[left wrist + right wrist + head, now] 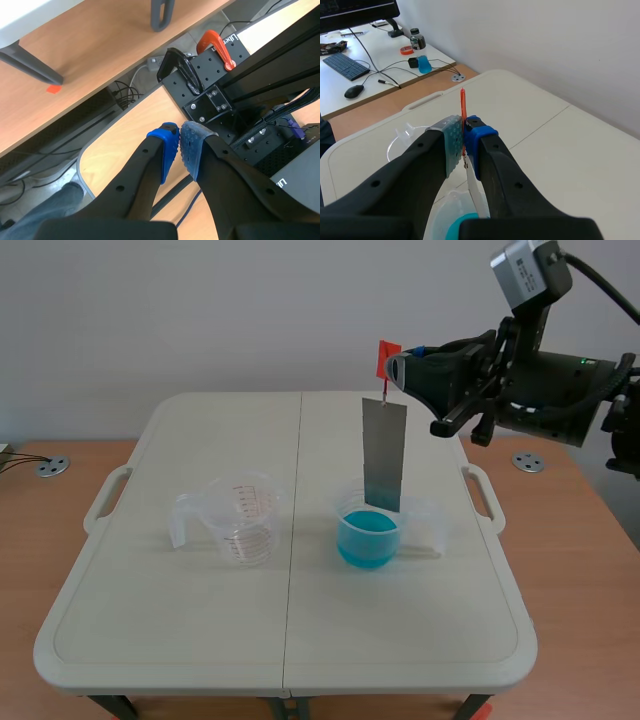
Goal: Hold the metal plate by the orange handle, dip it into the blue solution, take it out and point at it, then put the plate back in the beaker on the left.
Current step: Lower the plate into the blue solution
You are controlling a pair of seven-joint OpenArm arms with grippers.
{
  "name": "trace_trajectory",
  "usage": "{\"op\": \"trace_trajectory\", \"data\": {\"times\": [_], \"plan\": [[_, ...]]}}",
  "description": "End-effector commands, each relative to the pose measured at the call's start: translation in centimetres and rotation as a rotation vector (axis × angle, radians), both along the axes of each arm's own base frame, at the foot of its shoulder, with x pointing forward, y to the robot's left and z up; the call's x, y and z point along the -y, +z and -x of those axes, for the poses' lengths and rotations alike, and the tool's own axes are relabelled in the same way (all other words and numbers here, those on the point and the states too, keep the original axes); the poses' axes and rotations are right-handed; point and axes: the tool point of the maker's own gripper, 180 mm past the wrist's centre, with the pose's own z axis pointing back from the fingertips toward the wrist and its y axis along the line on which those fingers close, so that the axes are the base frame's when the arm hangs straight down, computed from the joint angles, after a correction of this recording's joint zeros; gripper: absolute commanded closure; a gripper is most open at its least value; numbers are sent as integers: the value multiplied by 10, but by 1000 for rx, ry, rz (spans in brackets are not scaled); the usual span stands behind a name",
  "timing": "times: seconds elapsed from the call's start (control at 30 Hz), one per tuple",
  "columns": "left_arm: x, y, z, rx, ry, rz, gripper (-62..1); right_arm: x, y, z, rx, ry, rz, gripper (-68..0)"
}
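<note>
Plate poised over the dip: the right gripper (392,368) pinches the orange handle (387,355) of the metal plate (384,453), which hangs upright with its lower edge at the rim of the beaker of blue solution (368,537) on the folding table (200,625). The dip looks to be the step in hand; whether the plate is wet cannot be told. The next move calls for straight vertical travel, keeping the plate's edges off the beaker wall. The empty measuring beaker (243,518) stands well apart to the left, with bare tabletop between. The left gripper (179,145), pads pressed together on nothing, hangs off the table above a black perforated mount (210,65).
</note>
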Motion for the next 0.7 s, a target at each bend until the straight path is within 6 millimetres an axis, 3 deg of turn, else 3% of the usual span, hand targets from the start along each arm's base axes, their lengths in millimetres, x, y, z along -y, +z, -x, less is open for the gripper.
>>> {"op": "trace_trajectory", "data": {"times": [0.0,0.67], "plan": [[1,4,-4,15,5,11,-68,1,11,-3,32,4,-24,-13],[2,4,-4,15,6,12,-68,-6,-32,-6,-9,-19,41,-13]]}}
